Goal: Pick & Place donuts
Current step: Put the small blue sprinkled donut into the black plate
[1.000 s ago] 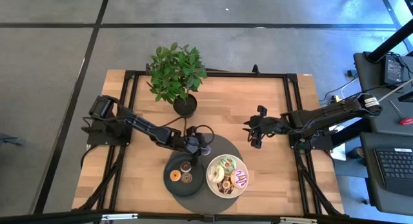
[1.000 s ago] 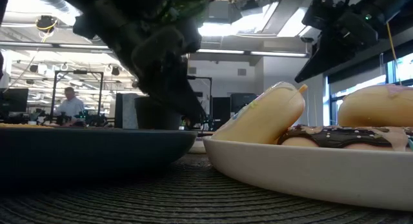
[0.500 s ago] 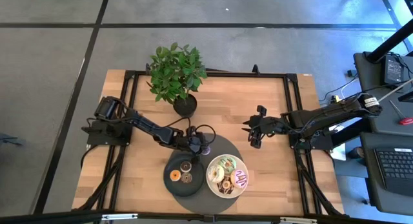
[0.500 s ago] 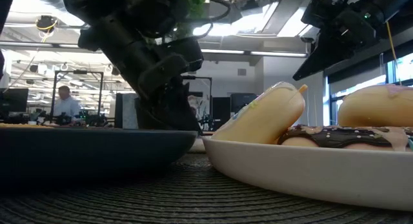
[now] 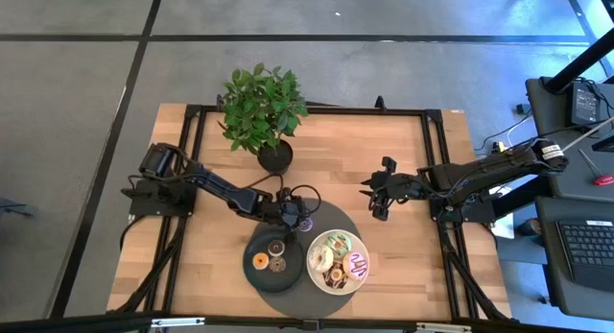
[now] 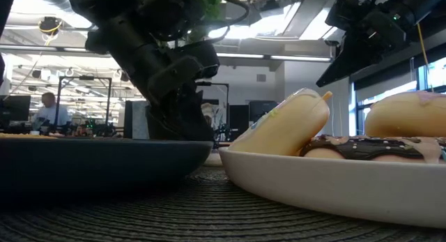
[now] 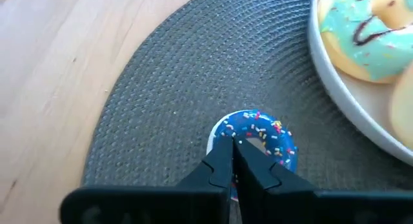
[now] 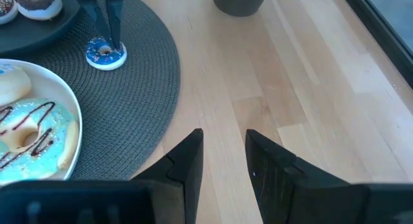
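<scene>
**One blue donut pinched on the mat**

One small blue sprinkled donut (image 7: 256, 139) lies on the round woven mat (image 7: 168, 101), near its far edge, between the dark plate (image 5: 272, 257) and the white plate (image 5: 314, 266). The left gripper (image 7: 235, 161) stands over it, fingers nearly together and nipping the ring's near side. More donuts (image 5: 339, 257) fill the white plate; tiny ones (image 5: 269, 259) sit on the dark plate. The right gripper (image 8: 222, 162) hovers over bare wood toward the table's right edge, fingers apart.
</scene>
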You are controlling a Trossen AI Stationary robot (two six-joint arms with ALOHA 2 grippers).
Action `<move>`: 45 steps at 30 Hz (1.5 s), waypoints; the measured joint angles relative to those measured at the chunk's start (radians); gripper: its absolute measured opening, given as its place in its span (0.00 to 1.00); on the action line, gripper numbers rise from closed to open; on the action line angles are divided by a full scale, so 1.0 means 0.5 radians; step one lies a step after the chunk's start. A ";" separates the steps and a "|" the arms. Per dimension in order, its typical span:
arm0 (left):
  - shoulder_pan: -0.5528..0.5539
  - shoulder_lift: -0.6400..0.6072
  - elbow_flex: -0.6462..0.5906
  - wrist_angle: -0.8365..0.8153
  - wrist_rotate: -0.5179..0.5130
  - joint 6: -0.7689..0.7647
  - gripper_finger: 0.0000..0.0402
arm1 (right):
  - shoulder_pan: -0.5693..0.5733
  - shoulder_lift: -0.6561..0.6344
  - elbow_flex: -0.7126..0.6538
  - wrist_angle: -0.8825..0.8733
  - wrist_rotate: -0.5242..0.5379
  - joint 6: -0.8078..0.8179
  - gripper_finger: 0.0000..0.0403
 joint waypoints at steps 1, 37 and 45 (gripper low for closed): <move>0.001 -0.014 0.013 -0.032 0.007 0.001 0.01 | 0.000 0.000 0.000 -0.001 0.000 0.001 0.29; -1.007 -0.258 0.163 -0.893 -0.696 -1.059 0.00 | -0.001 0.002 0.001 0.164 0.002 0.024 0.29; -1.006 -0.245 0.163 -0.928 -0.730 -1.054 0.00 | -0.001 0.002 0.001 0.163 0.000 0.065 0.29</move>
